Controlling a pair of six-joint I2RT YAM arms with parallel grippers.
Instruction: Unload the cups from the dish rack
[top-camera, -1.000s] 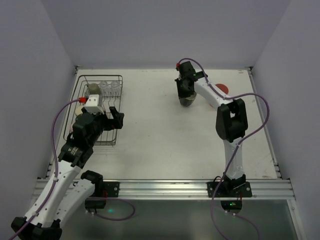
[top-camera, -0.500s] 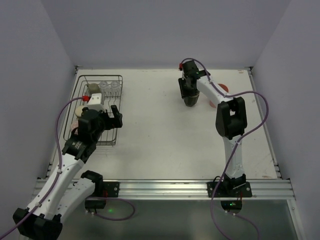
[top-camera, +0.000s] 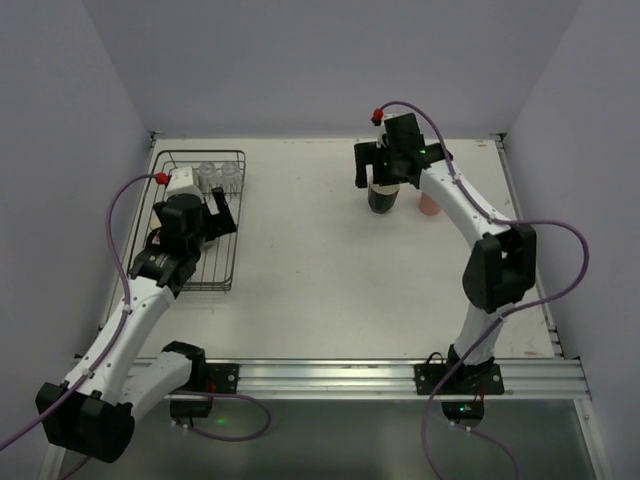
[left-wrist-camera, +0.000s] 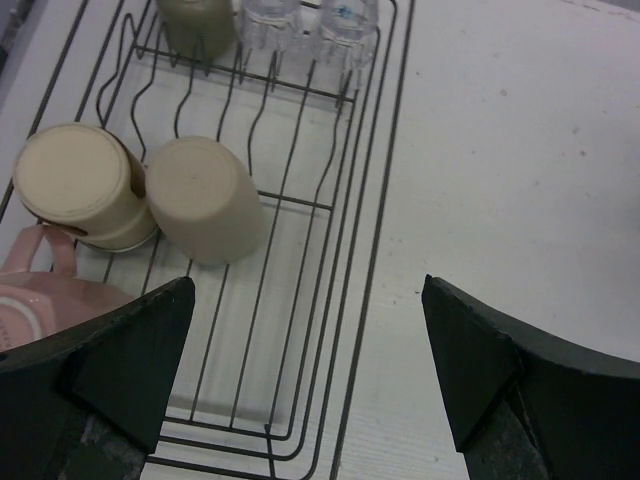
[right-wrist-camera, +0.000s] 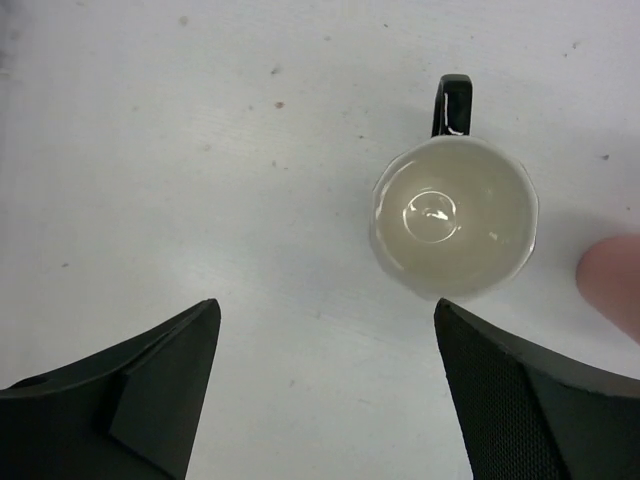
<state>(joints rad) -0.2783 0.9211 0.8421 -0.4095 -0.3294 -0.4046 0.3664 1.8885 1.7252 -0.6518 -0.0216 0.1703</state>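
The dish rack of thin dark wire lies at the table's left. In the left wrist view the rack holds two beige tumblers upside down, a pale pink mug, two clear glasses and a grey cup. My left gripper hangs open above the rack's near right part, holding nothing. The black handled mug stands upright on the table, free. My right gripper is open above it. A salmon-pink tumbler stands beside the mug.
The white table is walled at the back and on both sides. Purple cables loop from both arms. The rack's low wire side runs between the cups and the bare table to the right.
My right gripper has opened and let go of the black mug, which now stands on the table, and it has lifted away. My left gripper moved further back over the rack.
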